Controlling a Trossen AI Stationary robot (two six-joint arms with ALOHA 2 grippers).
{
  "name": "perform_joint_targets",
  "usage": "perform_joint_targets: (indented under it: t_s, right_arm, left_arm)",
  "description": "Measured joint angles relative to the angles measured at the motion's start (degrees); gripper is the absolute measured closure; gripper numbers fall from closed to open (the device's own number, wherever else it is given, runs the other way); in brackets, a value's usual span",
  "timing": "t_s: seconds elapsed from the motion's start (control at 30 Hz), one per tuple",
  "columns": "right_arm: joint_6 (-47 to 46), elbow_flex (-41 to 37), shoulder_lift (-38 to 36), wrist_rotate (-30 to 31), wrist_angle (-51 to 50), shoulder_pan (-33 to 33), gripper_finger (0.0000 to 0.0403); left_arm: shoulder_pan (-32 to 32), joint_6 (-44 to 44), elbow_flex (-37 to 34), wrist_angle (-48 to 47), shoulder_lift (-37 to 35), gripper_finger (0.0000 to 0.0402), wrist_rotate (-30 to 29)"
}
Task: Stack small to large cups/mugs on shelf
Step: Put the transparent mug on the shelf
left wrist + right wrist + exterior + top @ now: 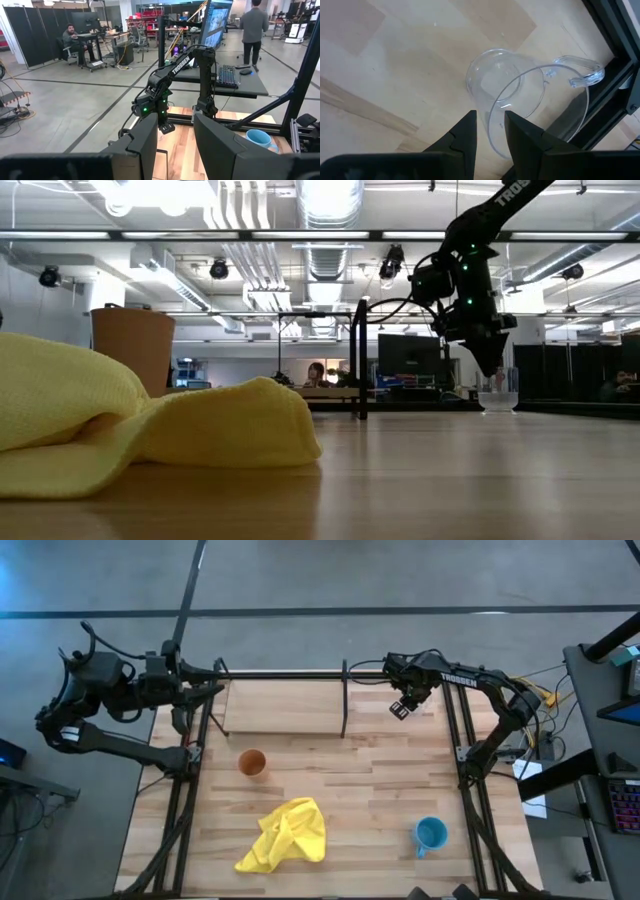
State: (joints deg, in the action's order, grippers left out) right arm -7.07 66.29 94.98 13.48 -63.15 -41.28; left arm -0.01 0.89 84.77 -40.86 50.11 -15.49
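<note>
Shelf (285, 710): lay across table's far edge, no cups seen on left half
Orange tumbler (252, 762): upright on tabletop, just before shelf
Blue mug (430, 834): near right front corner
Glass cup (512, 95): stood below right gripper (490, 131), fingers parted, straddling its rim
Left gripper (175, 142): released, waited at left end of shelf
</note>
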Motion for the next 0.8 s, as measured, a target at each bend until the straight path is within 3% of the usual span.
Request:
perform_joint_targets:
  t_s: [0.27,0.6,0.8]
  right_arm:
    - [-0.18,-0.11,0.0,0.08,1.48,0.0,0.0314]
    - [-0.41,-0.12,0.0,0.08,2.67,-0.02,0.0388]
    - [-0.36,-0.12,-0.02,0.1,2.64,-0.02,0.0394]
  left_arm:
    - [0.0,0.02,0.0,0.01,0.0,0.0285,0.0]
    - [0.0,0.02,0.0,0.0,0.0,0.0285,0.0]
    - [0.0,0.02,0.0,0.0,0.0,0.0285,0.0]
